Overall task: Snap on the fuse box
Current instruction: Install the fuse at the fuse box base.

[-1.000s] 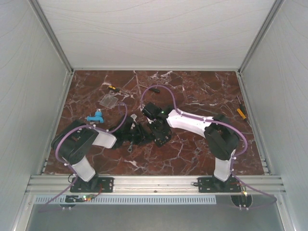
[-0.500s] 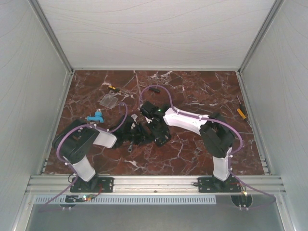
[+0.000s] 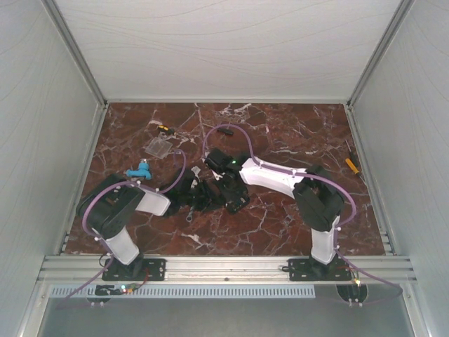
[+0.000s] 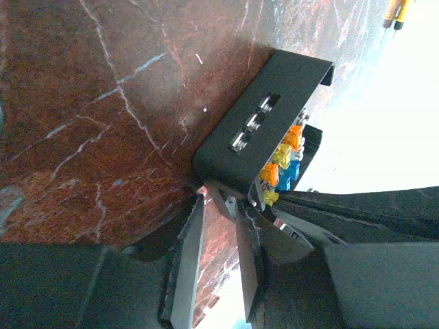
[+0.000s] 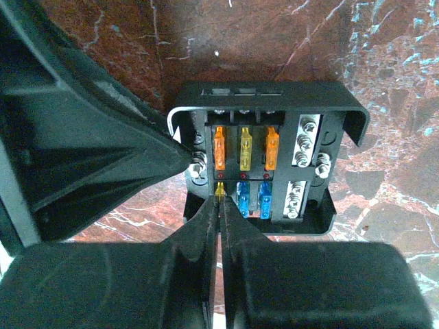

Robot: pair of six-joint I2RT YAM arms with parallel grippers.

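Black fuse box [image 5: 264,92] pinched by left claw [image 4: 217,204]; right wrist shows right claw [image 5: 219,199] closed.

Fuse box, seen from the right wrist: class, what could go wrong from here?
1. The shut right fingers meet right at the small yellow fuse; a sideways slip might bend it or knock the blue fuses beside it.
2. The left fingers pinch only one edge of the fuse box, so a push could twist it loose.

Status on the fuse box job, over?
Left hand clamped on fuse box edge. Right hand shut, tips at a yellow fuse. Clear cover off, lying far left. Nothing in the way.
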